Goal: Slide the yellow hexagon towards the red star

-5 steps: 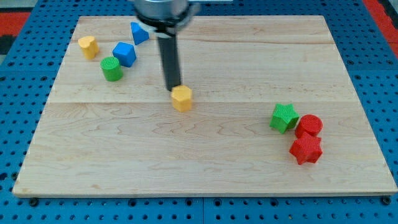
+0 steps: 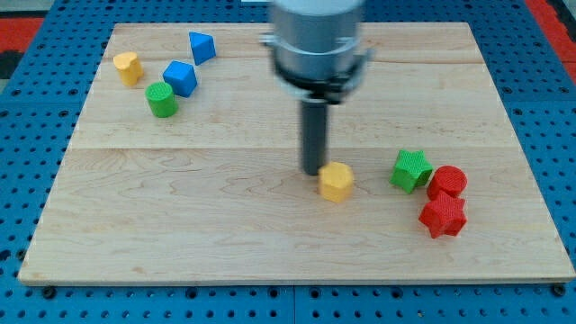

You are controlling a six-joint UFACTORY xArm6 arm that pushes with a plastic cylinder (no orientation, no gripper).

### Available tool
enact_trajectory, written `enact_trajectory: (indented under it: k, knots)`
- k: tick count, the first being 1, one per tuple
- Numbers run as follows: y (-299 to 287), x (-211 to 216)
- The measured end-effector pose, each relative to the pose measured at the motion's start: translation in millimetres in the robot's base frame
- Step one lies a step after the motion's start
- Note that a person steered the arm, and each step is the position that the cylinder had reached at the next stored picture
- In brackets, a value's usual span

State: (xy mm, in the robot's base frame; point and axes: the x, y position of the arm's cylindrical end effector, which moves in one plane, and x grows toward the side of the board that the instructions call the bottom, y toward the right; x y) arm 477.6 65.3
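Note:
The yellow hexagon lies on the wooden board, right of centre. My tip touches its upper left side. The red star lies at the view's right, below a red cylinder and right of a green star. The hexagon is about a block's width left of the green star.
At the view's top left lie a yellow block, a green cylinder, a blue cube and a blue triangular block. The board rests on a blue pegboard.
My tip has pushed the yellow hexagon to the right and a little down, from near the board's centre towards the green star and red star. The other blocks have not moved.

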Motion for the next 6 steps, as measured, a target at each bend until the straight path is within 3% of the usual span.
enact_trajectory:
  k: [1,2,3,4,5,6]
  knots:
    - [41.1,7.0]
    - [-28.8,3.3]
    - [-17.1,35.5]
    - [45.5,57.1]
    - [45.7,58.9]
    - [-34.3,46.2]
